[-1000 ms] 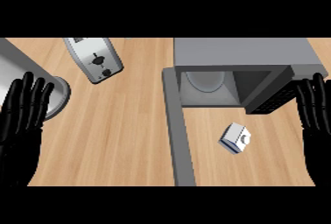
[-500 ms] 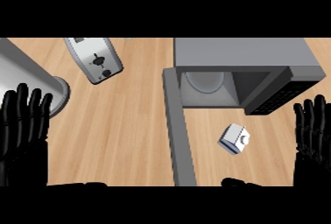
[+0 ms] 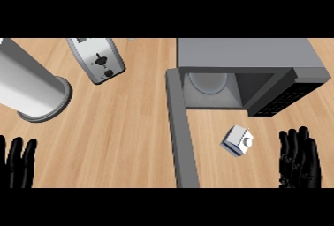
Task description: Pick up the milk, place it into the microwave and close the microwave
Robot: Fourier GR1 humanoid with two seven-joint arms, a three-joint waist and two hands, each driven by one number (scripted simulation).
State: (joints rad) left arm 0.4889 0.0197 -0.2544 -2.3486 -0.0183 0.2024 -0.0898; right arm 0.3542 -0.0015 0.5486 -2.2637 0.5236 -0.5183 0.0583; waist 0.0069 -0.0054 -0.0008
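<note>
A small white and blue milk carton (image 3: 238, 141) lies on the wooden counter in front of the microwave (image 3: 248, 66). The microwave's cavity faces me and its door (image 3: 183, 132) stands swung open, reaching toward the near edge just left of the carton. My right hand (image 3: 299, 161) shows at the lower right, fingers straight and up, a short gap to the right of the carton and not touching it. My left hand (image 3: 16, 164) rests at the lower left corner, fingers straight, far from the carton.
A silver toaster (image 3: 98, 59) sits at the back, left of the microwave. A tall grey metal cylinder (image 3: 29, 88) stands at the far left. Bare counter (image 3: 117, 141) lies between the door and my left hand.
Both hands have slid down toward the near edge, so less of each shows. The view has shifted, bringing more of the grey cylinder into sight. The carton has not moved.
</note>
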